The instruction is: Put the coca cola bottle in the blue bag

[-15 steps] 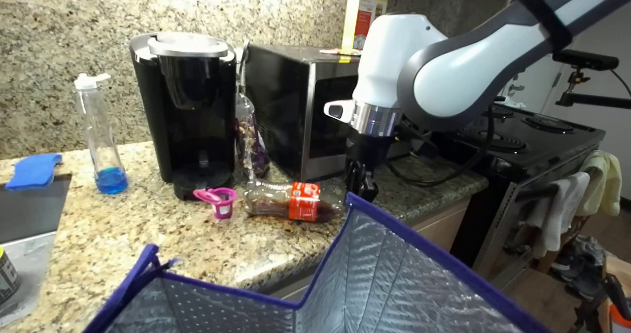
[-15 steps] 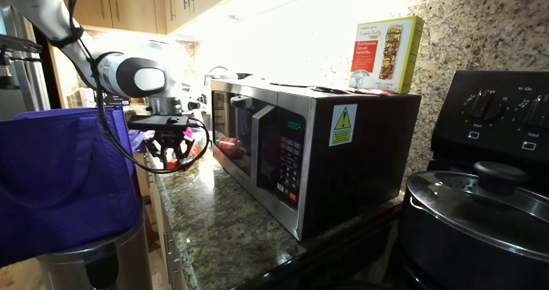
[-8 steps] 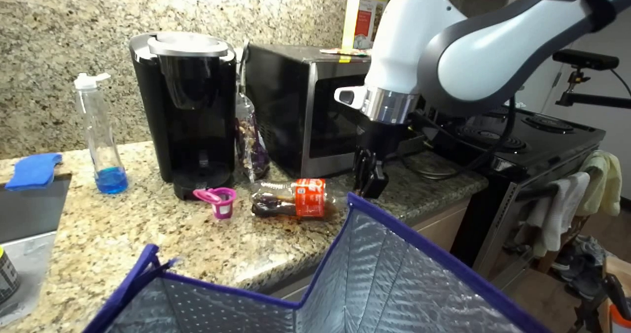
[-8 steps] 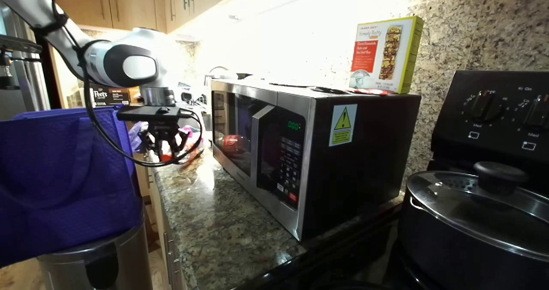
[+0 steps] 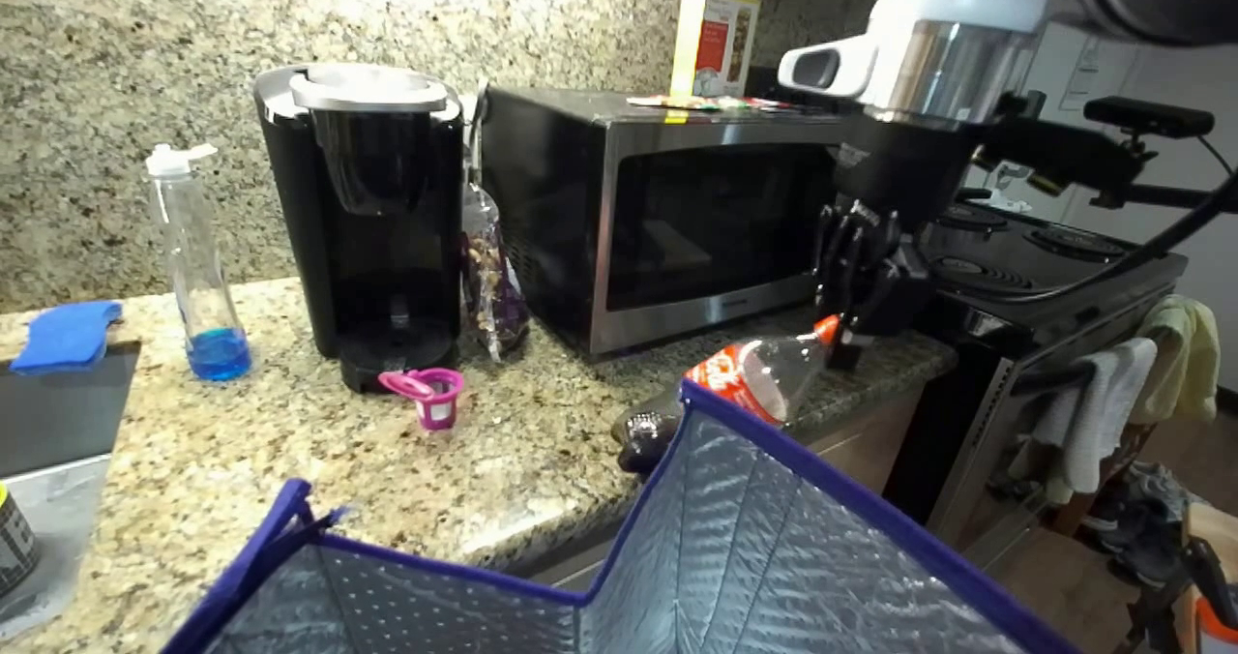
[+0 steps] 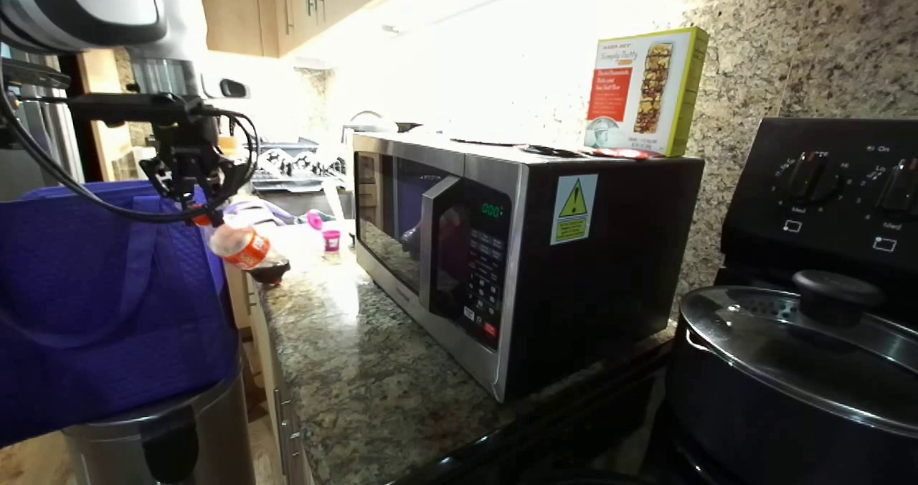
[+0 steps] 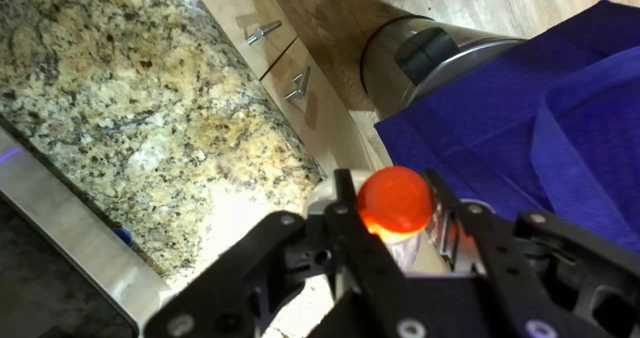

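The coca cola bottle (image 5: pixel 750 375) hangs tilted from my gripper (image 5: pixel 838 333), its red cap end up and its dark base low near the counter's front edge. In an exterior view its middle is partly hidden behind the bag's rim. It also shows in an exterior view (image 6: pixel 247 250). In the wrist view the red cap (image 7: pixel 395 198) sits between my fingers, which are closed on it. The blue bag (image 5: pixel 580 598) stands open in front of the counter, silvery lining showing. Its purple outer wall shows in an exterior view (image 6: pixel 79 320) and in the wrist view (image 7: pixel 470 138), beside the gripper.
A microwave (image 5: pixel 716 228) and a coffee maker (image 5: pixel 363 219) stand at the back of the counter. A pink cup (image 5: pixel 437 402) and a bottle with blue liquid (image 5: pixel 208 267) stand further left. A metal bin (image 6: pixel 165 435) is under the bag. The stove holds a pot (image 6: pixel 782 377).
My gripper has risen and moved away along the counter toward the stove and the bag side. The bottle went from lying on the counter to hanging tilted from the gripper by its cap.
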{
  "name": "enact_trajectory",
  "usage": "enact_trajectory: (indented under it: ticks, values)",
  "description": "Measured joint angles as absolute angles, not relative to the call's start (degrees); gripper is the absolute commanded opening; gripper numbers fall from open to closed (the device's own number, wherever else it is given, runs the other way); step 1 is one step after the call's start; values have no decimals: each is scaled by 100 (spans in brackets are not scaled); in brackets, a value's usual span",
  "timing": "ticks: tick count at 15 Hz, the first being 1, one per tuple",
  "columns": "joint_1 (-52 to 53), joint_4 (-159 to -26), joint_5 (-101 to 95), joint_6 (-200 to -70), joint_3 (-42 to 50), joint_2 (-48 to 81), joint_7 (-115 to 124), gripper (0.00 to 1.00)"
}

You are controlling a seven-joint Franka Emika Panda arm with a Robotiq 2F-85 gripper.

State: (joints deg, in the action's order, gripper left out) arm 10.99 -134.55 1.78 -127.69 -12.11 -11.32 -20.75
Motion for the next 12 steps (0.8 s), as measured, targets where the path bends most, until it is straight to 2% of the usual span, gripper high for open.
enact_trajectory:
  ticks: [2, 3, 8, 12]
  values:
    - [1155, -13605, 178, -12701, -1247, -1452, -1968, 37]
    - [1154, -13650, 178, -12701, -1246, -1501, -1967, 15]
    - [1216, -13620, 96, -12685, -1207, -1481, -1967, 15]
    - [1369, -13111, -494, -12160, -1420, -1492, -1758, 15]
